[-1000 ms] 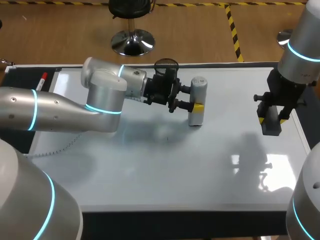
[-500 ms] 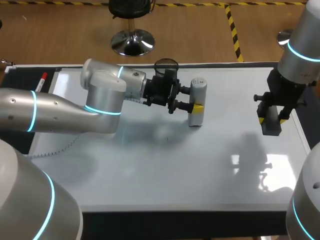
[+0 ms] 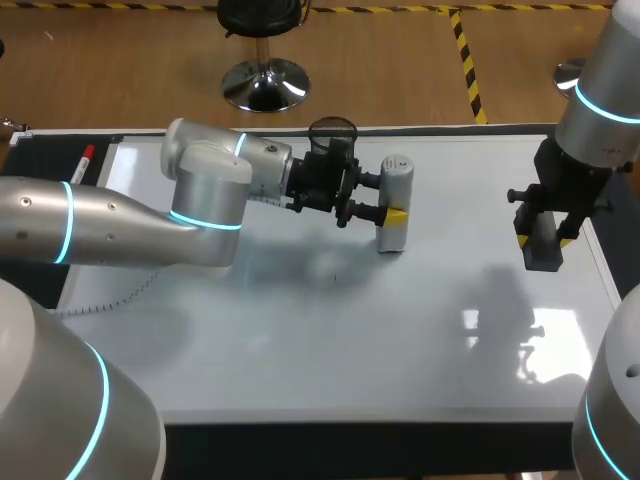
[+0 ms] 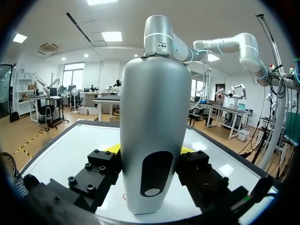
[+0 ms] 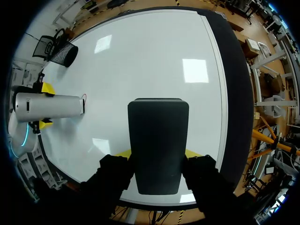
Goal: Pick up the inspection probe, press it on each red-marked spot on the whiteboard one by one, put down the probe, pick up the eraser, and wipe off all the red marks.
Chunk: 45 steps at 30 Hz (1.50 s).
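Note:
The grey inspection probe [image 3: 395,205] stands upright with its lower end on the whiteboard [image 3: 330,340], back of centre. My left gripper [image 3: 392,198] is shut on it from both sides; in the left wrist view the probe [image 4: 152,136] fills the space between the black fingers [image 4: 101,166]. A tiny red mark [image 5: 84,98] shows at the probe's tip [image 5: 47,107]. The dark grey eraser [image 3: 541,242] is near the board's right edge with my right gripper [image 3: 545,232] shut on it. In the right wrist view the eraser [image 5: 158,140] sits between the yellow tips.
A black mesh cup [image 3: 332,130] stands at the board's back edge just behind the left gripper. A red-capped marker [image 3: 85,158] lies on the dark strip at the far left. The board's front half is bare white with glare patches.

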Tool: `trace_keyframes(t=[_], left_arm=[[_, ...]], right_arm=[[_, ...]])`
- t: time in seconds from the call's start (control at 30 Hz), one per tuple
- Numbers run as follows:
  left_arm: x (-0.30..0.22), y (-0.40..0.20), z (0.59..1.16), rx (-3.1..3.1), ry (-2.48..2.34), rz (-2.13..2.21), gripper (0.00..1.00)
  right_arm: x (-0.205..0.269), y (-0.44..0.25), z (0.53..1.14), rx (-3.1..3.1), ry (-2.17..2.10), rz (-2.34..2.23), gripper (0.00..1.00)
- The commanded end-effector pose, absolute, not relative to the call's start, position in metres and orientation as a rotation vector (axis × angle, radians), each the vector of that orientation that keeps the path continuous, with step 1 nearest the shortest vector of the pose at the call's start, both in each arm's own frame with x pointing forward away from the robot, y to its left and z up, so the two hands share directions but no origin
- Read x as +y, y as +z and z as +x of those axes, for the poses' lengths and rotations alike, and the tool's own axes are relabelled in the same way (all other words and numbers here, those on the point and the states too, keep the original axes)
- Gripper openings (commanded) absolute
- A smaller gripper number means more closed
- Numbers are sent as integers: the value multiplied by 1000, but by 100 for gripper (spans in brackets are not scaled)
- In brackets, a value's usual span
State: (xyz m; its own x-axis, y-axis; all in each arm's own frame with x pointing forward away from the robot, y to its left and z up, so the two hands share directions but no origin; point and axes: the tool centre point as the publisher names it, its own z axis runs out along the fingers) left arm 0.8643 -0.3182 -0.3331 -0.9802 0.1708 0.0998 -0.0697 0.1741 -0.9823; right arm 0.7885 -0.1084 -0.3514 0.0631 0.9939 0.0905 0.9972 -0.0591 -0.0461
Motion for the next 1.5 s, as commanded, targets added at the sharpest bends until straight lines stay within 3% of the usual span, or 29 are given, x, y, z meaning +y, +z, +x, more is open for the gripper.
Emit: trace_keyframes(t=[0.03, 1.5], left_arm=[[-316, -343, 860, -2253, 1909, -96, 0], [-319, -334, 856, -2252, 1914, -104, 0]], right_arm=[[-110, -350, 788, -2088, -56, -2216, 0], [-110, -350, 788, -2088, -56, -2216, 0]])
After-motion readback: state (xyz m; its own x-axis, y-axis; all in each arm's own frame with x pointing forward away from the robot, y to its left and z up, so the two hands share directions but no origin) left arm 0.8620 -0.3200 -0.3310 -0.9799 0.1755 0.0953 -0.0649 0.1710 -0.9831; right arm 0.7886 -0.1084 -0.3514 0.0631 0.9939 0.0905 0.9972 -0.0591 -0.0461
